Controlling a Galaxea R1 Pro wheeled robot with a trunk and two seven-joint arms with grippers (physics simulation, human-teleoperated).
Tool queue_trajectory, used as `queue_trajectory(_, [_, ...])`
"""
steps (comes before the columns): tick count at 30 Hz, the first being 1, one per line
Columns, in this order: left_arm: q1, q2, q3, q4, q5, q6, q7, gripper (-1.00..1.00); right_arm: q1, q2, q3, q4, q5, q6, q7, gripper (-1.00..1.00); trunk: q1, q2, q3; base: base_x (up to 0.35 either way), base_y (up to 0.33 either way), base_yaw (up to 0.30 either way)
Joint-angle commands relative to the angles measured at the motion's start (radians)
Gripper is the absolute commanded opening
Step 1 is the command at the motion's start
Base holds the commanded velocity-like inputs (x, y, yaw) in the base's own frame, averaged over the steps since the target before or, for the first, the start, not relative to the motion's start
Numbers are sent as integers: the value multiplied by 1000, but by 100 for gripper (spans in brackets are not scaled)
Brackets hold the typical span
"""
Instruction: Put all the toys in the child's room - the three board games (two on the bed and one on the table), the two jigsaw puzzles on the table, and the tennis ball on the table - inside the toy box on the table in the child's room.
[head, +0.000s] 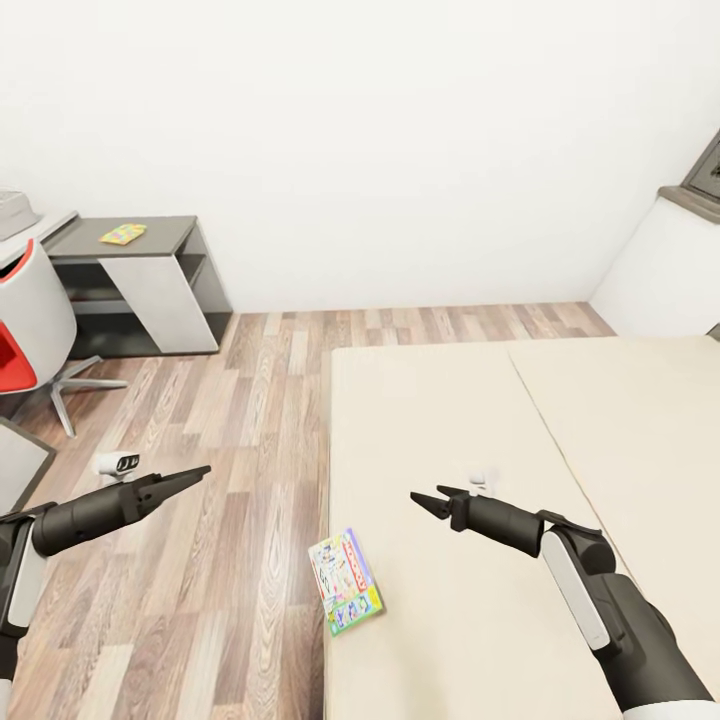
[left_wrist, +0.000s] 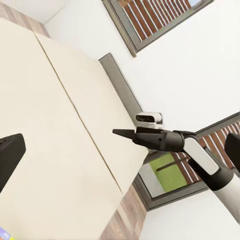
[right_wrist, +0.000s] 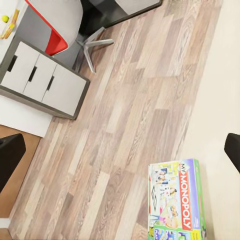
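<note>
We have broad bare mattress on the bed (head: 560, 420) from three to six o'clock, flat and unbroken apart from the seam between its two halves. The Monopoly box (head: 345, 583) lies flat at the mattress edge near six o'clock, partly overhanging the wood floor (head: 230, 470), with open air above it. Our right gripper (head: 428, 499) hangs over the mattress with its fingers parted; our left gripper (head: 190, 474) hangs over bare planks at about eight o'clock. At ten o'clock the swivel chair (head: 35, 320) and grey cabinet (head: 150, 285) crowd the floor. The wall closes off twelve o'clock.
</note>
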Motion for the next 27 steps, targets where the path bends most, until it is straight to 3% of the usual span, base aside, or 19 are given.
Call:
queue_trajectory(1, [-1,0,1,0,-1,11,-3,100,-1,0,1,0,-6,7,-2,100,1,-2,0,0,0,0])
queue_trajectory(27, [-1,-3,1,0,1,10,-4,100,-1,-1,4,-4,-5,6,-20,100,1,-2,42,0,0,0])
